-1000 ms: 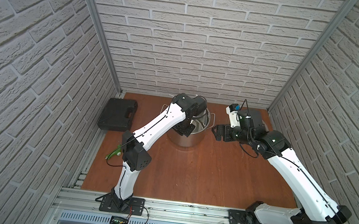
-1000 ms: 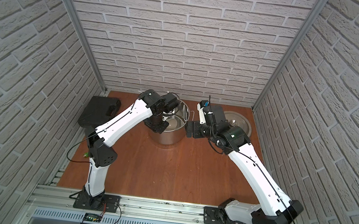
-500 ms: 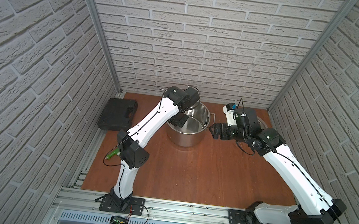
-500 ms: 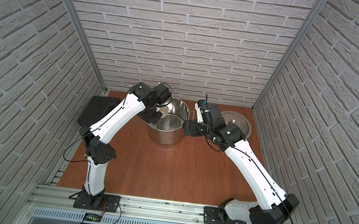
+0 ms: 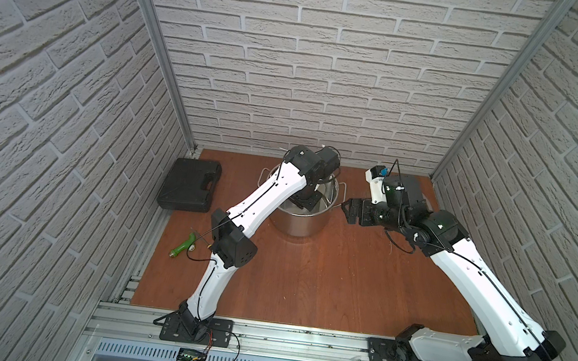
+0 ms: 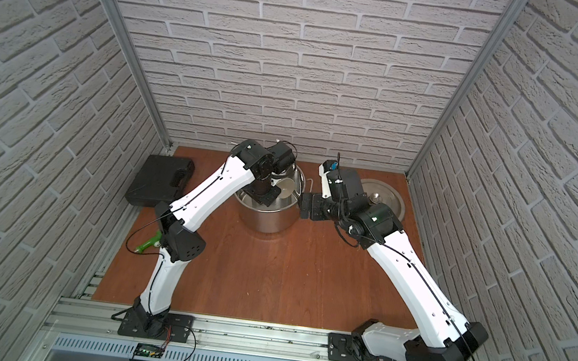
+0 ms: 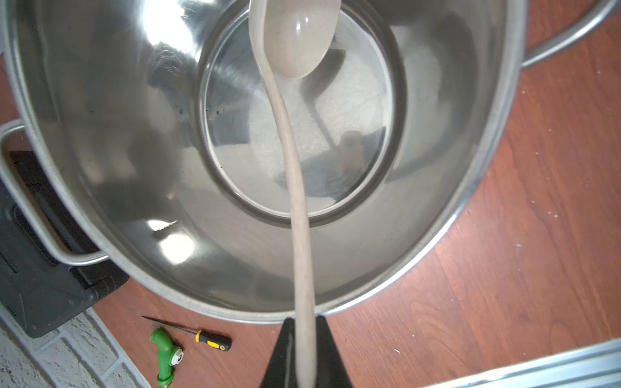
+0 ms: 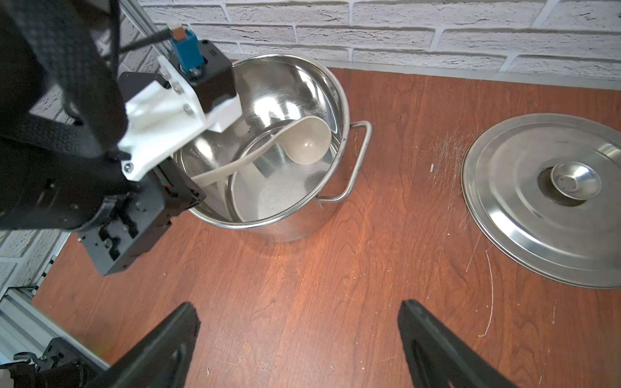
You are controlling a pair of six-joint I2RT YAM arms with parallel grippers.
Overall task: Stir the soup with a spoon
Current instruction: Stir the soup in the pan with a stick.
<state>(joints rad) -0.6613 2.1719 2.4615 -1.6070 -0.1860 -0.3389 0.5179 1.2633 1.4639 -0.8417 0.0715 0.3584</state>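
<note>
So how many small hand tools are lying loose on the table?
2. A green-handled tool and a small screwdriver lie close together on the table, near the black case. More may be hidden under the left arm or inside the case.

1. In the left wrist view, the bowl of the spoon [image 7: 292, 168] is cut off by the picture's edge.
2. There too, the spoon's handle blurs where it meets the left tool [image 7: 304, 336], so you cannot see the handle's end. That tool's fingers run out of the picture.
3. In both top views the left arm covers much of the pot [image 6: 268, 220] and most of the spoon.
4. The lid [image 8: 537, 235] is cropped in the right wrist view.
5. Only the finger ends of the right tool [image 8: 299, 309] show in its own view.
6. The screwdriver [image 7: 208, 339] can be only partly made out in the top left view, and not in the top right one.
7. The black case [image 7: 40, 285] is cropped and partly behind the pot.
</note>
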